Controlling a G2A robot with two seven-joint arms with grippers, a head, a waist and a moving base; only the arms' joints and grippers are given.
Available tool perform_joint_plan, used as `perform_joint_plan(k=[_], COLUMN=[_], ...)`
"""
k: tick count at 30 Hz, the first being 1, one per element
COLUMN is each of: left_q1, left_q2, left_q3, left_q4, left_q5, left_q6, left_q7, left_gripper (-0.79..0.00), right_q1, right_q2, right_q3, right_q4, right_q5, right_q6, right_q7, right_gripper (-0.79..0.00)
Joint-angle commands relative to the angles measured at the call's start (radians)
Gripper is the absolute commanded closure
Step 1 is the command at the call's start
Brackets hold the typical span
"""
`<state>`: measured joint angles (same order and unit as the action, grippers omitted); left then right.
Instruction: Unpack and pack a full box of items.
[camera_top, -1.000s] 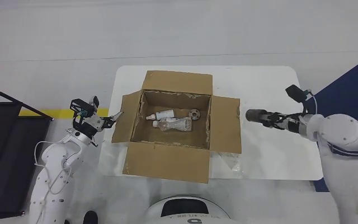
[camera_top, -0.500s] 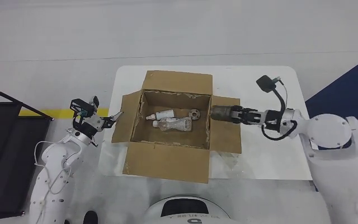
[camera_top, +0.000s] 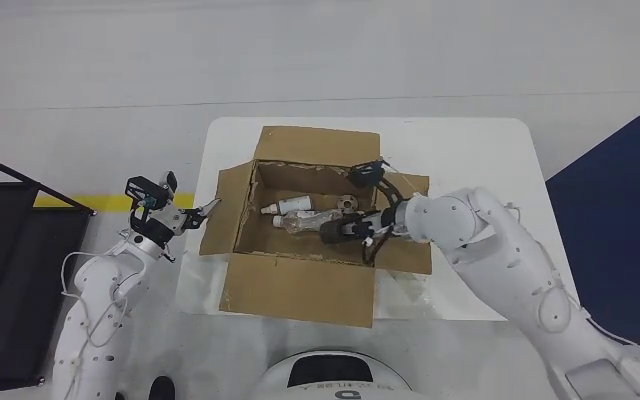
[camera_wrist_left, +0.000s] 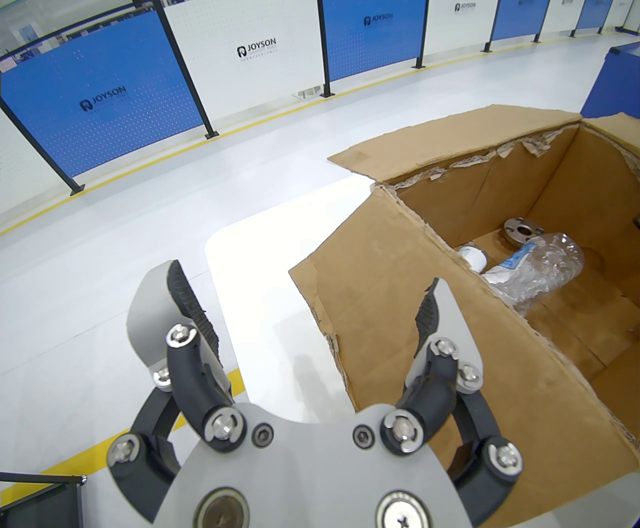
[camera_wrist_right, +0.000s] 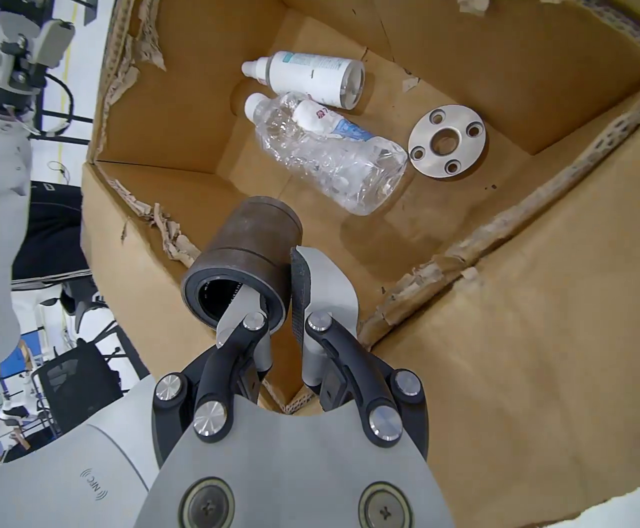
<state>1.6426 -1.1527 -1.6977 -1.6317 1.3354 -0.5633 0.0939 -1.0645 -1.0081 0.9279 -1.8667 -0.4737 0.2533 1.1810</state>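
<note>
Dark steel sleeve (camera_wrist_right: 250, 235) pinched by right gripper (camera_wrist_right: 272, 287), one finger inside its bore, hanging inside the box (camera_top: 300, 280), near-right side, evidently for packing. Left gripper (camera_wrist_left: 302, 282) agape, empty, left of box.

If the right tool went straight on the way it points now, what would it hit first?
Likely the crushed clear bottle on the box floor: the dark cylinder held in the right tool leads toward it, though its height is unclear.

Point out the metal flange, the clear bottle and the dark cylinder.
metal flange (camera_wrist_right: 464, 149), right wrist view, flat face.
clear bottle (camera_wrist_right: 330, 165), right wrist view, crumpled body.
dark cylinder (camera_wrist_right: 250, 240), right wrist view, side wall.
</note>
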Motion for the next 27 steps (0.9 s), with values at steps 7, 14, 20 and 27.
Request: perform_joint_plan(k=[7, 14, 20, 27], left_q1=[0.0, 0.0, 0.0, 0.0], left_q2=[0.0, 0.0, 0.0, 0.0], left_q3=[0.0, 0.0, 0.0, 0.0], left_q4=[0.0, 0.0, 0.0, 0.0], left_q5=[0.0, 0.0, 0.0, 0.0], left_q6=[0.0, 0.0, 0.0, 0.0], left_q7=[0.0, 0.0, 0.0, 0.0], left_gripper=[-0.785, -0.785, -0.785, -0.785], right_q1=[0.054, 0.089, 0.092, 0.068], right_q2=[-0.032, -0.052, -0.057, -0.043], right_q3=[-0.126, -0.183, -0.184, -0.083], right_q4=[0.075, 0.109, 0.084, -0.023], right_q5=[-0.088, -0.136, -0.153, -0.083], right_q6=[0.044, 0.067, 0.076, 0.069], right_q7=[-0.019, -0.005, 0.006, 0.018], right_gripper=[0.0, -0.194, -0.348, -0.363])
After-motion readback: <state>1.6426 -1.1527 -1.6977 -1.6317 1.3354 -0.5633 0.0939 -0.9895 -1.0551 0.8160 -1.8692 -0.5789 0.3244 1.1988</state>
